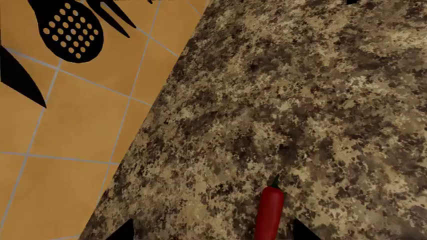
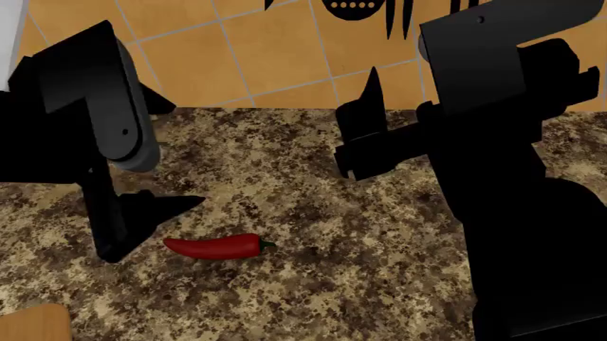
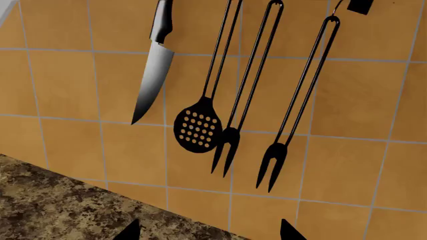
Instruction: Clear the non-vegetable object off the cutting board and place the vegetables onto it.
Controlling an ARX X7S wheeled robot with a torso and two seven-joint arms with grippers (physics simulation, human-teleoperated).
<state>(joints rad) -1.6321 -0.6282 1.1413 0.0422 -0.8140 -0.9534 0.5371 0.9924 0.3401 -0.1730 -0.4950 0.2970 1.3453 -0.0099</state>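
The red chili [image 2: 215, 246] with a green stem lies on the speckled granite counter [image 2: 313, 213]. It also shows in the left wrist view [image 1: 269, 215], between the jaws and nearer one fingertip. My left gripper [image 2: 156, 213] is open and empty, hovering just above and left of the chili. My right gripper [image 2: 365, 131] is open and empty, raised toward the tiled wall. A corner of the tan cutting board [image 2: 33, 323] shows at the head view's lower left. The radish, the beet and the non-vegetable object are out of view.
An orange tiled wall [image 3: 373, 100] stands behind the counter. On it hang a knife [image 3: 152, 65], a slotted spoon [image 3: 199, 125] and two forks [image 3: 280, 145]. My right arm [image 2: 512, 177] fills the head view's right side.
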